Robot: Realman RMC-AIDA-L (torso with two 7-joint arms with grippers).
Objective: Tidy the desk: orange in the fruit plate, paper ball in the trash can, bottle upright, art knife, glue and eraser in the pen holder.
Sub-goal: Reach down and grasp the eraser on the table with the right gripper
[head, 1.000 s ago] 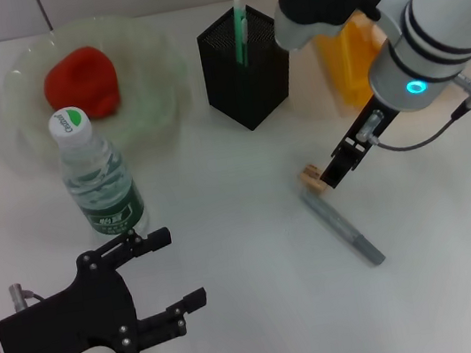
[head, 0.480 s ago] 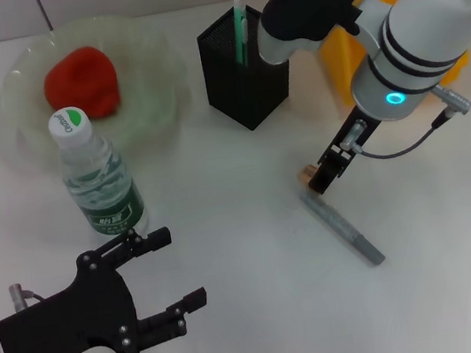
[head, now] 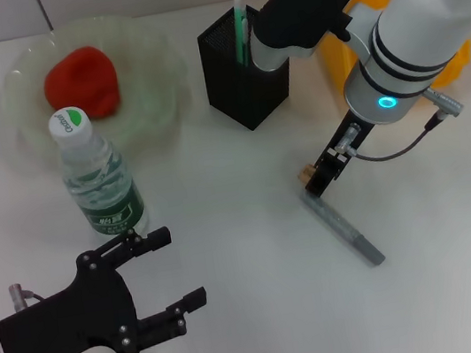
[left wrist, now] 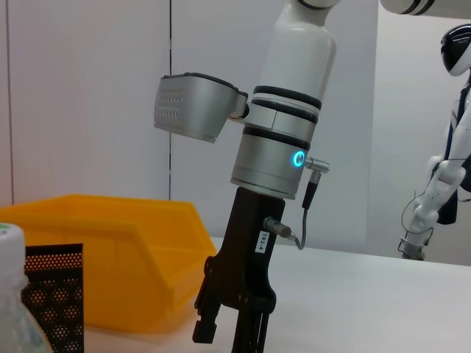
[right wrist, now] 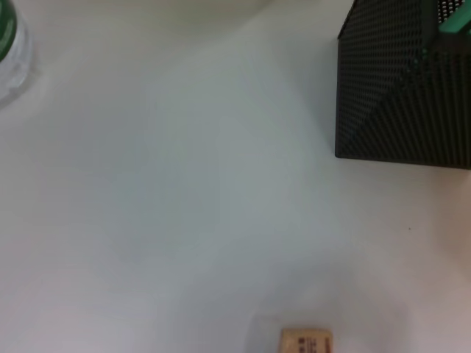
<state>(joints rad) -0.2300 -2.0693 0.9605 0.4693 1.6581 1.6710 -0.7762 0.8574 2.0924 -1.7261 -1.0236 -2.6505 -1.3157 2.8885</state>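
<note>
The small tan rectangular eraser [head: 307, 170] at frame centre-right is being approached by the right gripper [head: 320, 176], grasp untellable, grey art knife [head: 343, 229] still being left out

Table: you see its white top [head: 226, 232] filling most of the head view.
Yellow bin: look to the upper right of the head view; the yellow bin [head: 347, 60] sits there, partly hidden. In the left wrist view it [left wrist: 110, 257] lies at lower left.
Wall: pale wall [left wrist: 88, 110] fills that view's background.
White figure: you'll spot a white figure [left wrist: 441, 169] at the right edge.
</note>
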